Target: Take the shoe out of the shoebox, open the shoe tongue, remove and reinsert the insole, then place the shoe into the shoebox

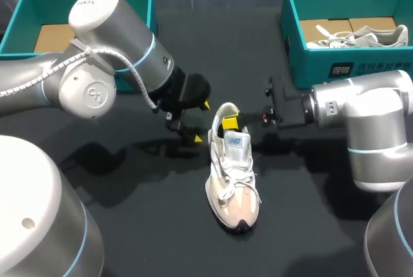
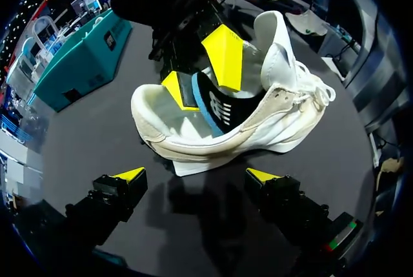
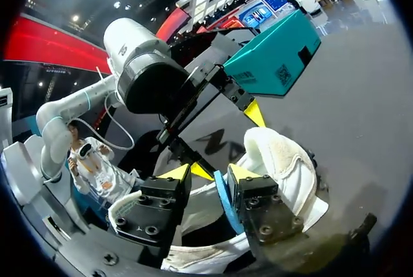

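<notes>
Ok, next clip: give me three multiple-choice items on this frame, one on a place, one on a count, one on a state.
1. Where does the beige-and-white sneaker lie?
A) in the left-hand box
B) in the right-hand box
C) on the table

2. How many teal shoeboxes are on the table?
A) one
B) two
C) three

3. What state is the left end effector in?
A) open, just short of the sneaker
B) shut on the sneaker's heel
C) shut on a lace

Answers:
1 C, it rests on the dark tabletop between the two arms.
2 B, one stands at each far corner.
3 A, its yellow tips stand apart with nothing between them; it is the right end effector that is letting go of the insole.
</notes>
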{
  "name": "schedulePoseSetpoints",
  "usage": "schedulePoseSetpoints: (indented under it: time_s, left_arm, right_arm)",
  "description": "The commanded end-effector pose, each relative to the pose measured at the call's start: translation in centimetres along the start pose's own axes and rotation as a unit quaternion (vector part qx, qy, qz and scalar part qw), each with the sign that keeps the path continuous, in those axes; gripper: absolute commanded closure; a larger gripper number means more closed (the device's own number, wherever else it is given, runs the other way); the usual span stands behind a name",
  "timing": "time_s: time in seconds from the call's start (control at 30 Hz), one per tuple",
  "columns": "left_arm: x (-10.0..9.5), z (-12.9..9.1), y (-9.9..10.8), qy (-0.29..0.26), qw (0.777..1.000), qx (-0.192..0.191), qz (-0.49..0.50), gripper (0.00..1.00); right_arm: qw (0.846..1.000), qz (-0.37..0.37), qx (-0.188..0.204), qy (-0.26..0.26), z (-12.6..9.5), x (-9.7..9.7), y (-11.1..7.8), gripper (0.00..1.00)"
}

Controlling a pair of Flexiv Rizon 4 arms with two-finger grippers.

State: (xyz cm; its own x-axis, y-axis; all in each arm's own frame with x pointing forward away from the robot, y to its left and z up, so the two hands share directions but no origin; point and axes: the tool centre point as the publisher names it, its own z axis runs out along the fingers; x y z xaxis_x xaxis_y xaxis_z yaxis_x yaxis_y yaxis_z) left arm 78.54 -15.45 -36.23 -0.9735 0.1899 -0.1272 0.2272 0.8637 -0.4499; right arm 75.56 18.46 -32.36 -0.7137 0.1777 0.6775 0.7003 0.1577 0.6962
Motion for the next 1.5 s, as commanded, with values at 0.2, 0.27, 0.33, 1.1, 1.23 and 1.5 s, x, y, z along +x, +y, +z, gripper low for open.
schedulePoseSetpoints:
  time_s: [0.2,0.27,0.33,1.1,1.23,1.5]
  left_arm:
    - [-0.2,-2.6,1.0,-0.025,1.000,0.002,-0.001,0.00]
    - [-0.4,-3.0,1.2,-0.028,1.000,0.001,0.000,0.00]
    - [-0.5,-3.3,1.3,-0.030,1.000,0.002,0.001,0.00]
    - [-0.9,-5.1,2.2,-0.024,0.999,-0.011,0.033,0.00]
    - [-1.2,-6.0,2.9,-0.027,0.998,-0.026,0.044,0.00]
    - [-1.6,-7.3,3.9,-0.025,0.996,-0.049,0.070,0.00]
  right_arm:
    - [0.999,0.024,0.001,-0.029,-3.0,-0.3,-0.2,0.63]
    - [0.999,0.031,-0.001,-0.036,-3.8,-0.4,-0.3,0.62]
    - [0.998,0.037,-0.006,-0.043,-4.4,-0.4,-0.5,0.63]
    - [0.993,0.059,0.039,-0.095,-5.8,0.3,0.8,0.67]
    - [0.989,0.075,0.052,-0.118,-6.9,0.7,1.2,0.66]
    - [0.980,0.097,0.067,-0.160,-9.5,1.0,1.9,0.67]
